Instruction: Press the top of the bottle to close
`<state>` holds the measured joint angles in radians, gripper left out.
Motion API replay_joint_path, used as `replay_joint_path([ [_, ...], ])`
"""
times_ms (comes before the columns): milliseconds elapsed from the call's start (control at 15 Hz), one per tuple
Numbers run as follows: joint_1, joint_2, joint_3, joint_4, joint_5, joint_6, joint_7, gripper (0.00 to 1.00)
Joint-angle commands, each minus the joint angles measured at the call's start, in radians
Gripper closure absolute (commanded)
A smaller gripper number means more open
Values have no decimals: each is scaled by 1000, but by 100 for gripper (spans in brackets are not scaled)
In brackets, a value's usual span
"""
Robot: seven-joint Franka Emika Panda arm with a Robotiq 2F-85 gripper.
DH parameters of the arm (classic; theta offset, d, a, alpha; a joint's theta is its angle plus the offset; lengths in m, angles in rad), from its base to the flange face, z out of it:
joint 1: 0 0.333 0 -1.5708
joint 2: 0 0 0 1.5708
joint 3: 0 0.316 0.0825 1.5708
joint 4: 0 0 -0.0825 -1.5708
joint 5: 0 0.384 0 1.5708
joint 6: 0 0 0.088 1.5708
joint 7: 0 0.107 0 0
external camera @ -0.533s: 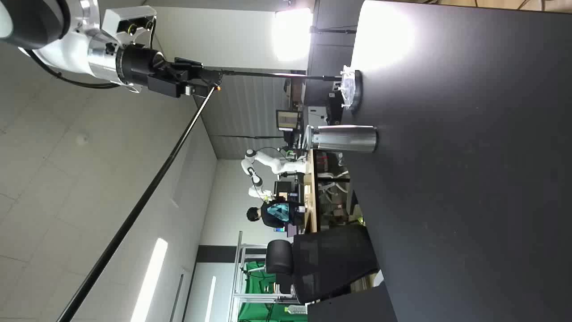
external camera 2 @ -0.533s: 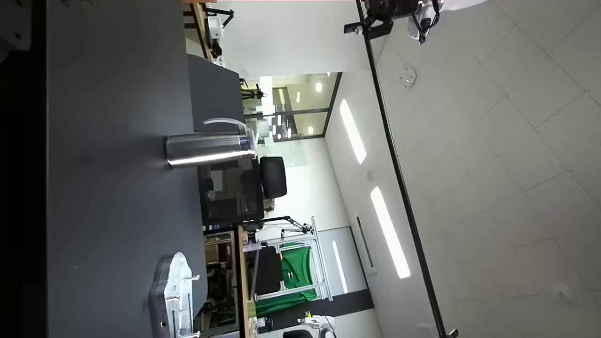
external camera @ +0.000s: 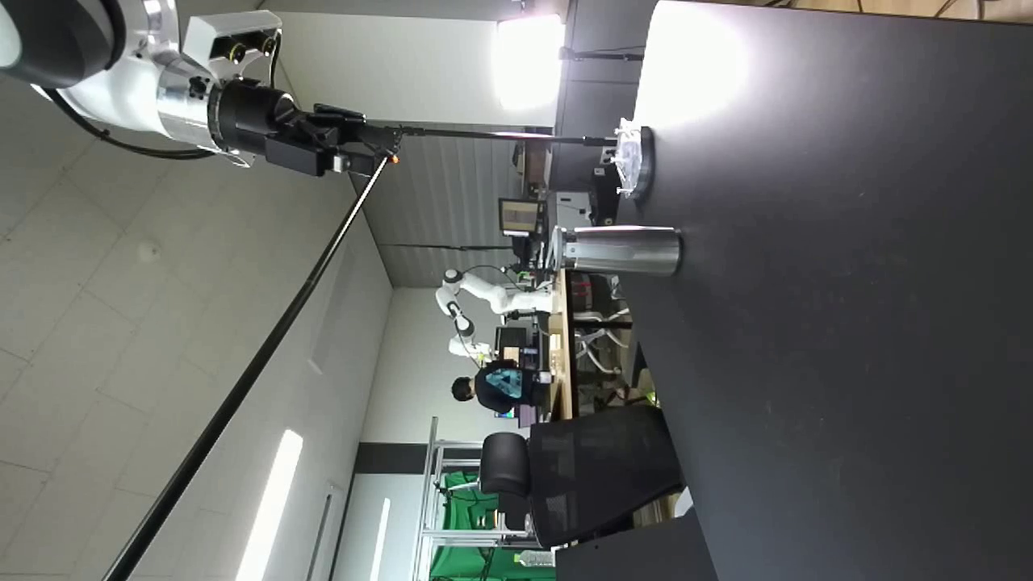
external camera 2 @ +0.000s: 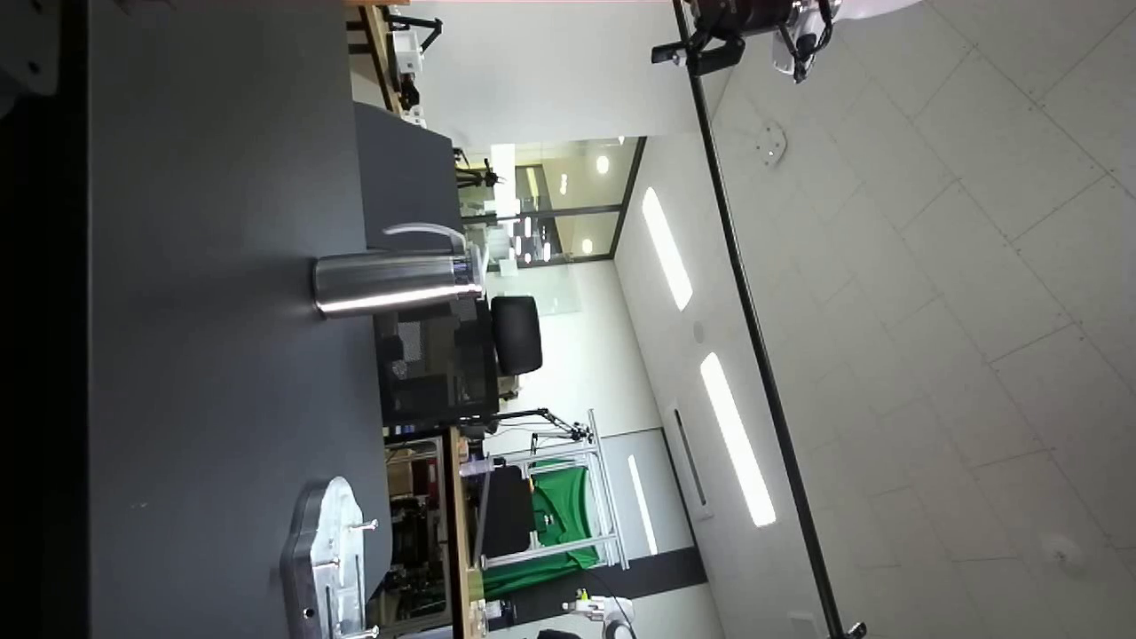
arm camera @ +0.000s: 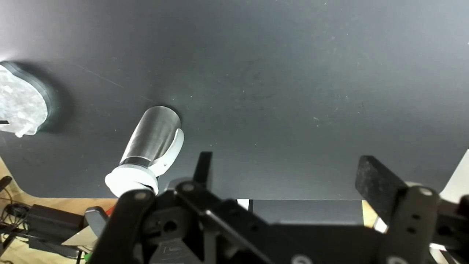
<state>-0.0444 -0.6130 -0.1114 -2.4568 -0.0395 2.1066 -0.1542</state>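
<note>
Stainless-steel thermal jug (arm camera: 152,132), its pale lid (arm camera: 132,176) uppermost, stands upright on a black tabletop (arm camera: 285,91) while the gripper (arm camera: 289,174), fingers (arm camera: 377,181) spread wide and holding nothing, hangs higher, well apart.

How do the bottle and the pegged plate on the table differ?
The bottle stands tall, while the pegged plate sits low. The bottle has a pale handle on its side; the pegged plate has short pegs on top. Both rest on the dark table, apart from each other.
</note>
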Motion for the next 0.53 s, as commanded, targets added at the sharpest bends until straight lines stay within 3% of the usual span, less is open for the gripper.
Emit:
replay_joint_path([
  [0,-2,0,2,2,2,-2,-1,0],
  [267,-2,0,2,2,2,-2,-1,0],
  [467,-44,149,-13,46,-24,148,38,0],
])
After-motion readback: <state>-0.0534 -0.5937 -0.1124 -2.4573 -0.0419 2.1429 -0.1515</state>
